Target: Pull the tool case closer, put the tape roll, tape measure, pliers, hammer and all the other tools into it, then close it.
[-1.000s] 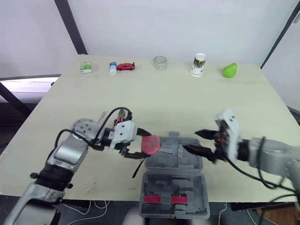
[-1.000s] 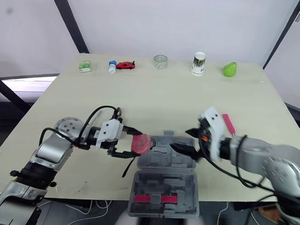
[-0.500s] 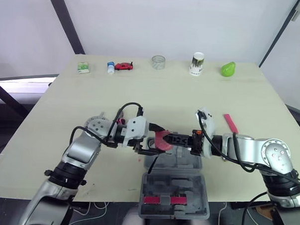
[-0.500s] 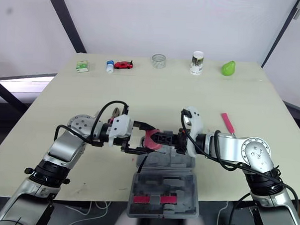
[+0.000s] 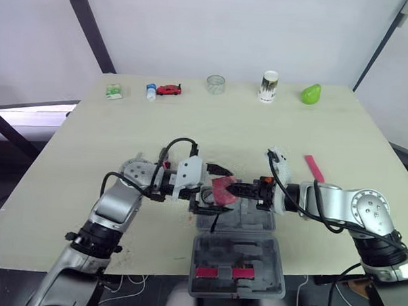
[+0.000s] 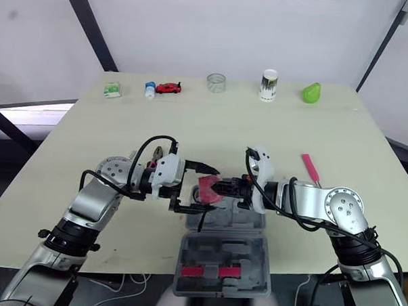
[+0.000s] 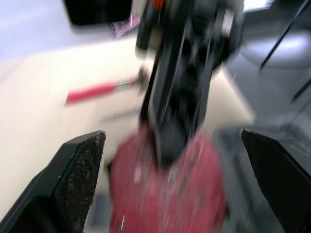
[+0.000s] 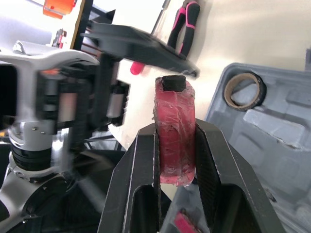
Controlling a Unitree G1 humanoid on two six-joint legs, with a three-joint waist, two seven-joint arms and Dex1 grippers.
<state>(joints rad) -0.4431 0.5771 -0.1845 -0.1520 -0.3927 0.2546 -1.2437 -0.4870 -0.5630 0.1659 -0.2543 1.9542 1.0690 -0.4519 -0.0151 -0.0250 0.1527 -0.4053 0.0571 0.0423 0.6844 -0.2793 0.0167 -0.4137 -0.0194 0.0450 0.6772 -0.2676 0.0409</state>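
Two halves of the case [image 5: 255, 219] lie open before me. The near half carries two red pieces [image 5: 222, 271]. The far half holds the tape roll [image 8: 245, 90] in a moulded pocket.

Over the far half's left edge, my right gripper [image 5: 243, 190] is clamped on a red disc [image 8: 175, 145], which I judge to be the tape measure. The fingers pinch its two flat faces, so it lies roughly flat. The disc is clear of the case, held in the air.

My left gripper [image 5: 217, 190] faces it from the case's left, fingers spread wide to either side of the disc and touching nothing.

Finding: the right arm alone carries the disc, and the free pockets lie below it and toward that arm's own side. The placing move therefore falls to the right arm, and I judge the left should back off first to avoid a clash.

Left of the case, the pliers [image 8: 187, 19] lie on the table [image 5: 259, 135]. Right of the case and farther out lies a red-handled tool [image 5: 314, 168]. Both are outstanding.

Well beyond the case, at the far edge, stand a toy car [image 5: 169, 90], a glass [image 5: 216, 84] and a cup [image 5: 269, 87].
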